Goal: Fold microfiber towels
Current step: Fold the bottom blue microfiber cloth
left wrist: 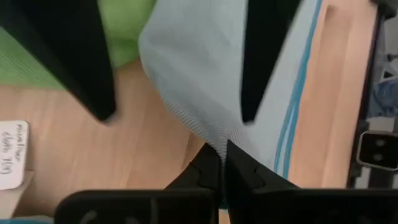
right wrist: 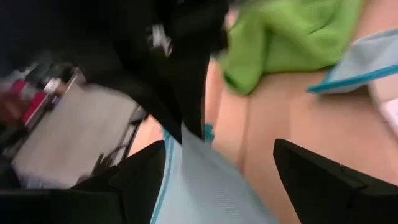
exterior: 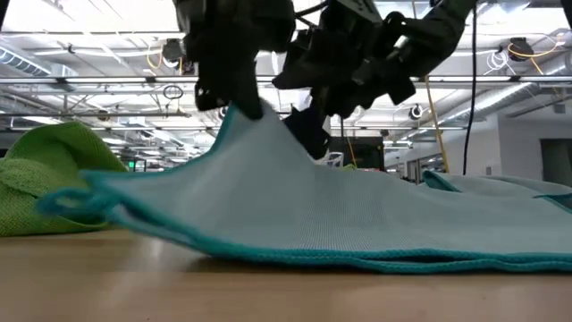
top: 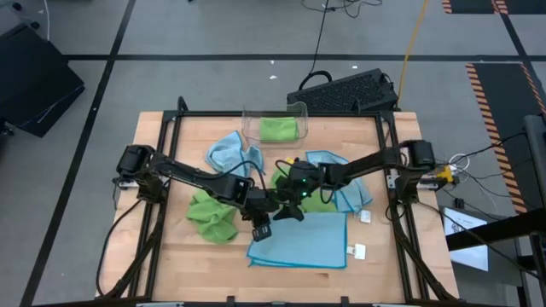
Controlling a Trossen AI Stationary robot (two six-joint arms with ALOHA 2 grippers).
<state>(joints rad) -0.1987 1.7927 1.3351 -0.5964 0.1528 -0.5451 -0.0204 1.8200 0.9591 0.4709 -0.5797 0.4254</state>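
A light blue microfiber towel (top: 303,241) lies spread near the table's front edge, its far left part drawn up into a peak (exterior: 246,125). My left gripper (top: 261,226) is shut on that peak. My right gripper (right wrist: 219,144) is open just to the right of it, its two fingers (left wrist: 267,56) standing on either side of the raised cloth. A crumpled lime green towel (top: 212,215) lies left of the blue one. My left gripper pinches the blue towel between its two fingers at a raised bit beside the teal hem (left wrist: 219,140), near the far left corner. The fingers slant down from the table's left. That part is lifted and slopes down to the rest (exterior: 375,228), which lies flat. Whether my right gripper touches the cloth, I cannot tell.
A clear bin (top: 299,109) with a folded green towel stands at the far edge. A crumpled blue towel (top: 227,154) lies far left of centre; another blue one (top: 348,192) and a green one (top: 317,203) lie under the right arm. Small white tags (top: 358,251) lie at the right.
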